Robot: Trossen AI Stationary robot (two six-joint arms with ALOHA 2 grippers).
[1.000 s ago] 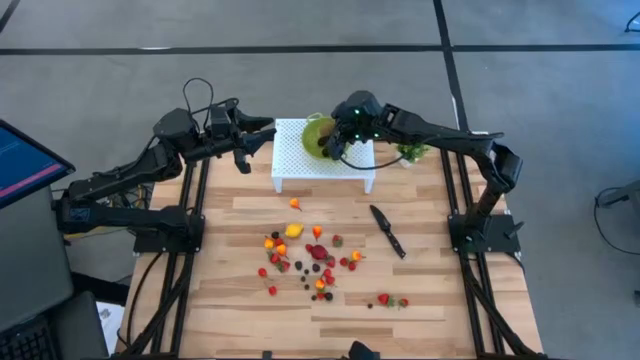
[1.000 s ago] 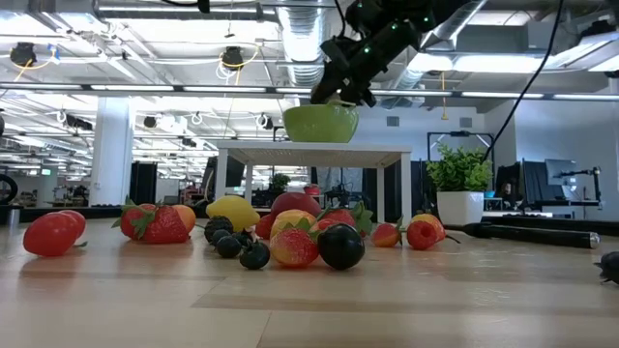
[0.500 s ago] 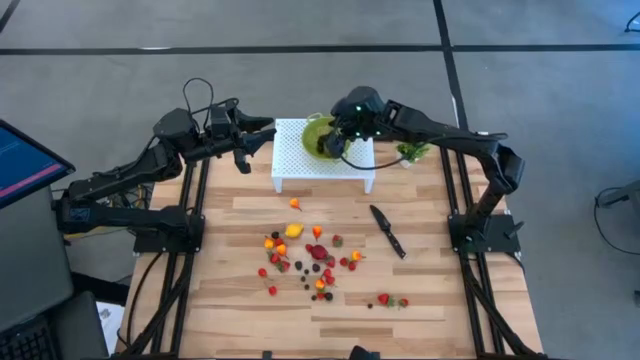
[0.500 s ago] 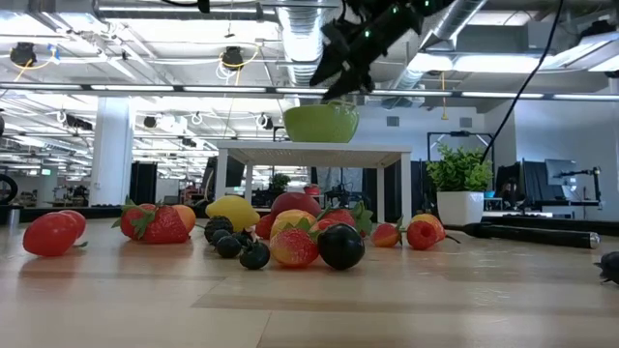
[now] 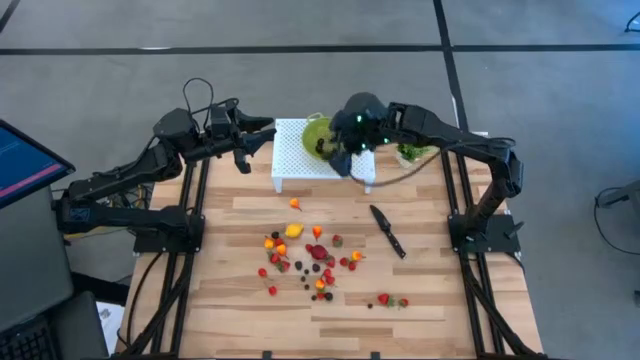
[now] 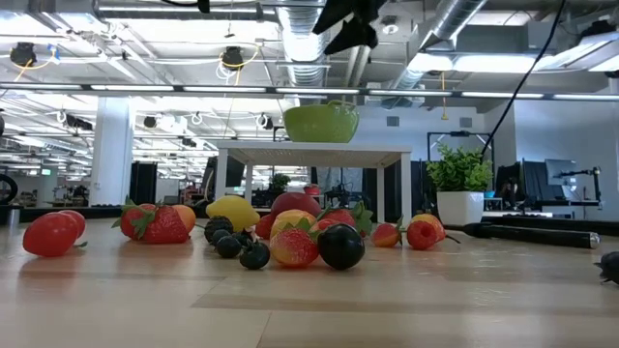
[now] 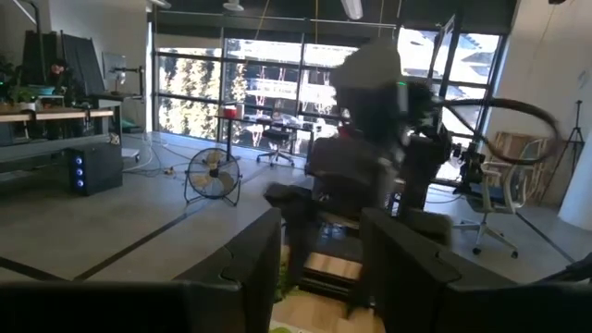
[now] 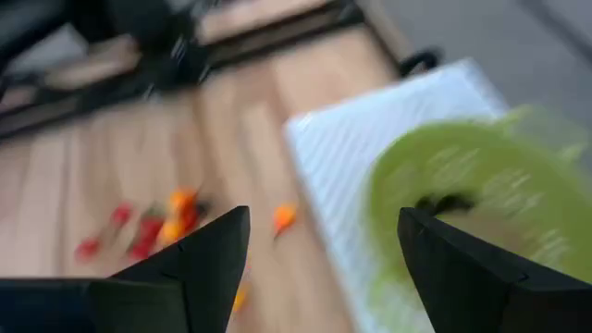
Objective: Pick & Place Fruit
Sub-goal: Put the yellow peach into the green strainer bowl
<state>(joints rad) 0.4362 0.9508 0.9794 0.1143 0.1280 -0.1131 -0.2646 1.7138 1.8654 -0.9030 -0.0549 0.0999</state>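
The fruit lies scattered on the table in the lower middle of the high view; one orange piece sits apart, nearer the white stand. A green bowl rests on that stand. The right gripper hangs above the stand just beside the bowl, jaws apart and empty. The left gripper waits at upper left beside the stand; I cannot tell how its jaws stand. A knife lies right of the fruit.

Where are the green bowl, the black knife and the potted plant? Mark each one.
green bowl (image 6: pixel 321 123), low view, middle of its outer wall.
black knife (image 5: pixel 387 231), high view, mid-length.
potted plant (image 6: pixel 457 170), low view, its leaves.
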